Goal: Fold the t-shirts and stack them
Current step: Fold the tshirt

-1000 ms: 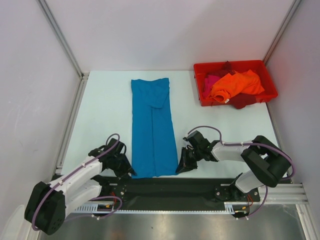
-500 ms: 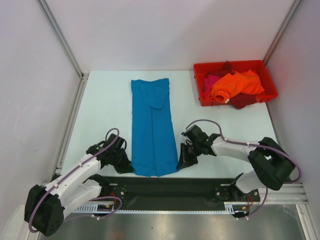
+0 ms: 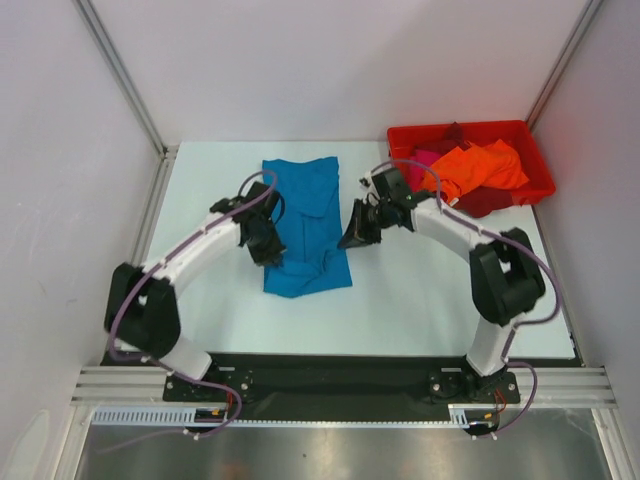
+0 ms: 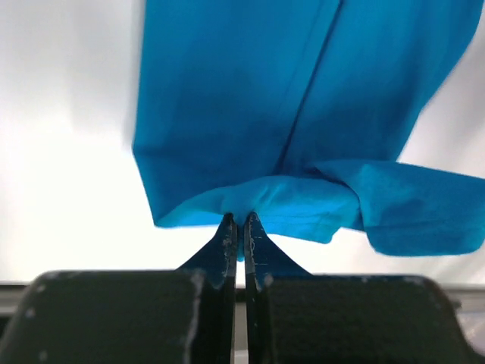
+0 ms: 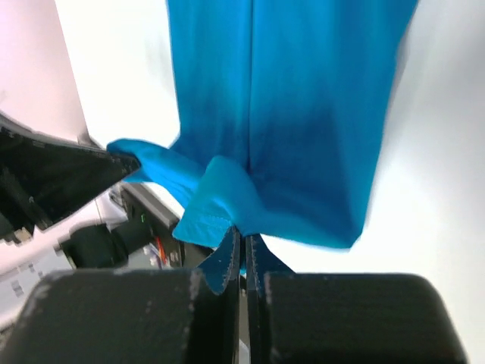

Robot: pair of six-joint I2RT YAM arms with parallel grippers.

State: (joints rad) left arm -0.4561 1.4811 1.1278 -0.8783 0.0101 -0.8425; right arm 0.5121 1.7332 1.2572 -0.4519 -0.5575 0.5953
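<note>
Pinching the teal t-shirt (image 3: 312,200) hem, left hand (image 4: 240,221) and right hand (image 5: 243,235).

White-and-black arms (image 3: 205,243); purple cables (image 3: 258,178)

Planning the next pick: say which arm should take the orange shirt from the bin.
Right, probably: right claw is nearer the bin; left claw lies beyond the teal shirt. Both are shut on it.

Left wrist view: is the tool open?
No: the left tool is pinched shut on a bunched edge of the teal-blue t-shirt, with no gap showing at its tip.
</note>
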